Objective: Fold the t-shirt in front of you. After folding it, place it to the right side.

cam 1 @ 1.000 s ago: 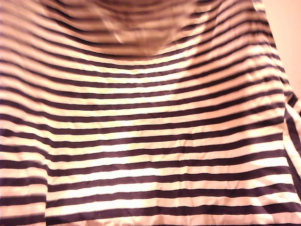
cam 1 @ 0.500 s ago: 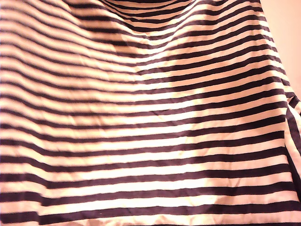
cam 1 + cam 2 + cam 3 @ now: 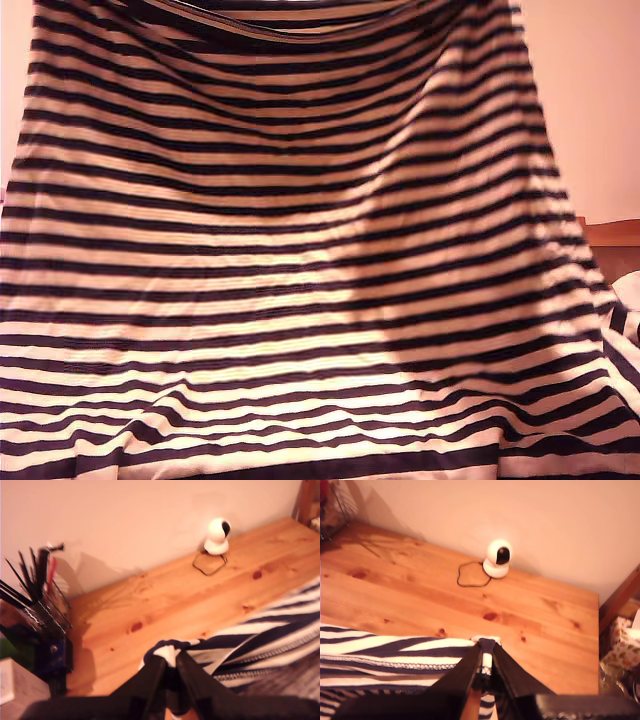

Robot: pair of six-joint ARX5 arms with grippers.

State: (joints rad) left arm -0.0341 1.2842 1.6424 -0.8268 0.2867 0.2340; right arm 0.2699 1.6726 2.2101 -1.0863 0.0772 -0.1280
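— Where is the t-shirt (image 3: 290,250)?

— It hangs like a curtain across the exterior view, its striped, soft fabric rumpling at the bottom. My first end effector (image 3: 169,672) is pinched tight on one bunched edge; my second end effector (image 3: 487,667) is clamped on another.

— And below?

— A knotty pine table (image 3: 420,600), with a small white round camera (image 3: 498,558) by the wall.

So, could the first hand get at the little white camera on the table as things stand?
Probably not. My first hand is shut on a bunch of the t-shirt, so it has no free grip. The wooden table between it and the camera looks bare, so the way is free, but it would have to drop the shirt first.
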